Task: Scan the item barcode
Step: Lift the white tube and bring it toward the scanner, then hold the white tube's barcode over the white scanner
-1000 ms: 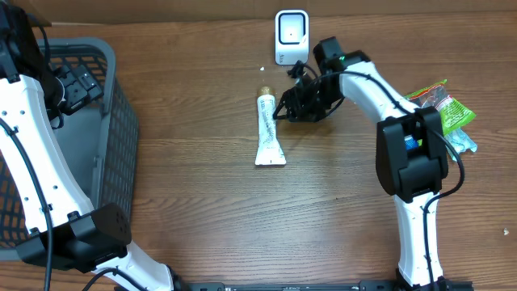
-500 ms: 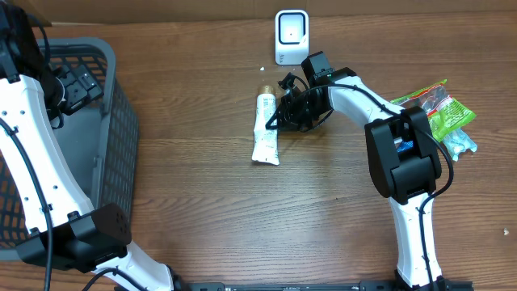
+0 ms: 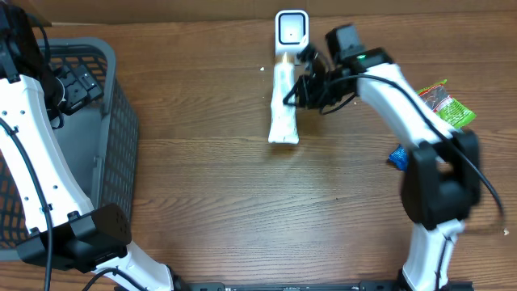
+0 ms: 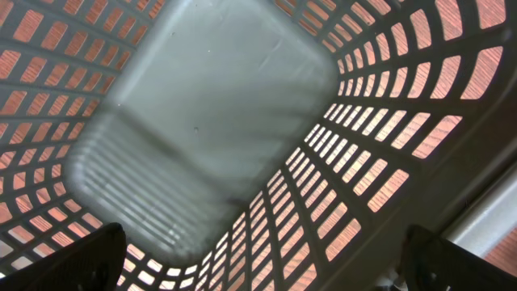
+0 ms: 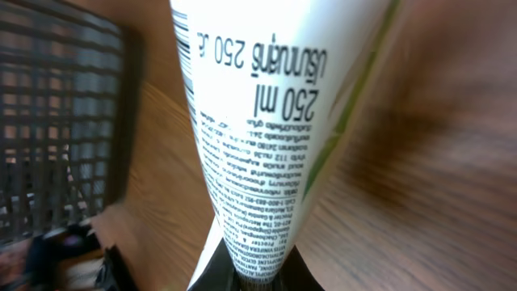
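Clamped right gripper (image 3: 300,90) jaws on white tube (image 3: 283,109), cap end just below scanner (image 3: 292,31). Hung left gripper (image 4: 262,259), jaws wide apart, over basket (image 4: 202,121), far from scanner.

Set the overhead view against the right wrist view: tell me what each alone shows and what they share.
Only overhead: the scanner, the snack packets, both arms, and the left gripper over the basket.
Only right wrist: the print on the tube, including "250 ml", and what looks like barcode bars at its edge.
Both: the tube pinched by the right gripper, the wooden table and the basket.
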`<control>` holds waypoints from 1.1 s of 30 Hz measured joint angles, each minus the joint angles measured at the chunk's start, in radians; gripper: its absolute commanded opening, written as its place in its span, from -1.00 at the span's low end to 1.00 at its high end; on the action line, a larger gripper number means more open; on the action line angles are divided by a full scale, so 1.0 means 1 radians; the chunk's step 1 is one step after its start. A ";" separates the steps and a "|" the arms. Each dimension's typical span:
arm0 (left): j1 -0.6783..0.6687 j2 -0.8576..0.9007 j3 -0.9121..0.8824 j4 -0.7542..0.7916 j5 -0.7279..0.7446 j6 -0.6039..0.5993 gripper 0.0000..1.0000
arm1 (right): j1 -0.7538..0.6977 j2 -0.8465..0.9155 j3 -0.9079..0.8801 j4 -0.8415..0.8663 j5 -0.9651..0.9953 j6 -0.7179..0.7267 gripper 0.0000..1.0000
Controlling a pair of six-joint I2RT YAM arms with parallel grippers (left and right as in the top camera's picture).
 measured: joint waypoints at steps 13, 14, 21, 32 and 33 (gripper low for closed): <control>0.000 0.000 0.000 0.000 0.000 0.000 0.99 | -0.003 -0.248 0.005 -0.005 0.018 0.030 -0.93; 0.000 0.000 0.000 0.000 0.000 0.000 0.99 | -0.003 -0.248 0.005 0.001 0.017 0.044 -0.93; 0.000 0.000 0.000 0.000 0.000 0.000 0.99 | 0.010 -0.248 0.005 0.025 0.296 0.148 -0.93; 0.000 0.000 0.000 0.000 0.000 0.000 0.99 | 0.066 -0.229 0.001 0.376 1.071 0.117 -0.93; 0.000 0.000 0.000 0.000 0.000 0.000 0.99 | 0.066 -0.229 0.001 0.410 1.112 0.090 -0.93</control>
